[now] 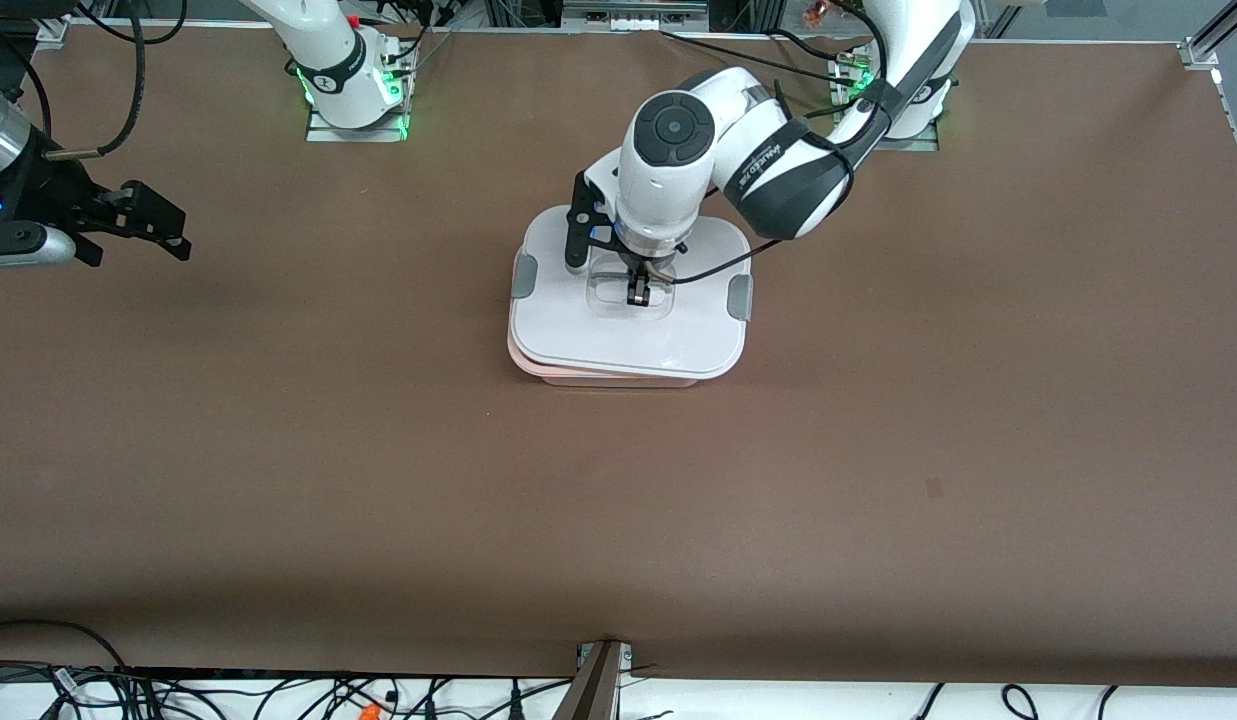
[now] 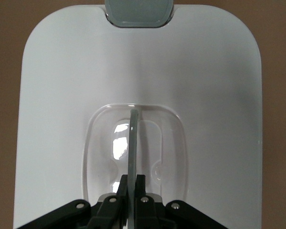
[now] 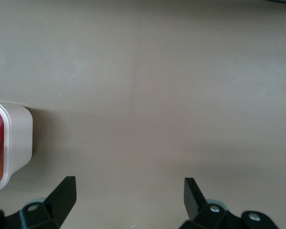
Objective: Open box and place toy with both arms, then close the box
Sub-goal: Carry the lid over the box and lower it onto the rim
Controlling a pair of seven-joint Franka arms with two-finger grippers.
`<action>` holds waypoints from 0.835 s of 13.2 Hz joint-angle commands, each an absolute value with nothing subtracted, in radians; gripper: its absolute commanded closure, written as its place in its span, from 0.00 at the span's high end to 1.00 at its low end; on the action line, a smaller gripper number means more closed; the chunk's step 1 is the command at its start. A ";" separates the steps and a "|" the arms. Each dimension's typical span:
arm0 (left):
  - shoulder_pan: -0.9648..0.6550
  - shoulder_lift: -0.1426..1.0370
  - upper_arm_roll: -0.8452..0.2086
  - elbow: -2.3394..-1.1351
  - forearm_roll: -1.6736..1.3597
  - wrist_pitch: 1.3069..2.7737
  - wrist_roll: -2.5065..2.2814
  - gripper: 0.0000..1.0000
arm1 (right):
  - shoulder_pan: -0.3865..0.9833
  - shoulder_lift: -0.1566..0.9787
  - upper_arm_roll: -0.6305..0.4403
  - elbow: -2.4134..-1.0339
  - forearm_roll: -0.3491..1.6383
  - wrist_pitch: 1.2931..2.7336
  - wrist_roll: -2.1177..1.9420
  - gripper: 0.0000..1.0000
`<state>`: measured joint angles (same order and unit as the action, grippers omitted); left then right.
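Note:
The box stands mid-table with its white lid [image 1: 628, 335] over the pale pink base [image 1: 598, 377], which peeks out along the edge nearer the camera. A grey clip [image 1: 524, 276] sits at each end. My left gripper [image 1: 639, 297] comes straight down on the lid's middle and is shut on the clear handle [image 2: 133, 138], a thin upright blade between the fingers [image 2: 132, 183]. My right gripper [image 1: 173, 225] waits open over bare table at the right arm's end, nothing between its fingers [image 3: 128, 183]. The toy is hidden; a red-pink patch shows in the box's corner [image 3: 12, 143].
Brown table [image 1: 618, 520] surrounds the box on all sides. Both arm bases [image 1: 353, 95] stand along the edge farthest from the camera. Loose cables [image 1: 278, 695] lie off the table's nearest edge.

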<state>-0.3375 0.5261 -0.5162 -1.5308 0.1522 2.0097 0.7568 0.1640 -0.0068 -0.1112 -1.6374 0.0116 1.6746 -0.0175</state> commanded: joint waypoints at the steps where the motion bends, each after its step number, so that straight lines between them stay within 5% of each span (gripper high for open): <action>1: -0.348 0.511 -0.517 -1.565 0.167 2.057 0.707 0.00 | 0.138 0.012 -0.097 -1.618 -0.008 1.669 -0.025 1.00; 5: -0.341 0.509 -0.512 -1.656 0.167 2.201 0.706 0.00 | 0.146 0.028 -0.094 -1.605 -0.025 1.675 -0.020 1.00; 11: -0.342 0.509 -0.512 -1.689 0.167 2.212 0.643 0.00 | 0.150 0.028 -0.089 -1.594 -0.015 1.649 -0.028 1.00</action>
<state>-0.3436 0.5266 -0.5131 -1.6587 0.1522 2.1986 0.6670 0.1570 0.0181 -0.0929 -1.6205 -0.0098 1.6752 -0.0186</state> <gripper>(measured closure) 0.930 0.000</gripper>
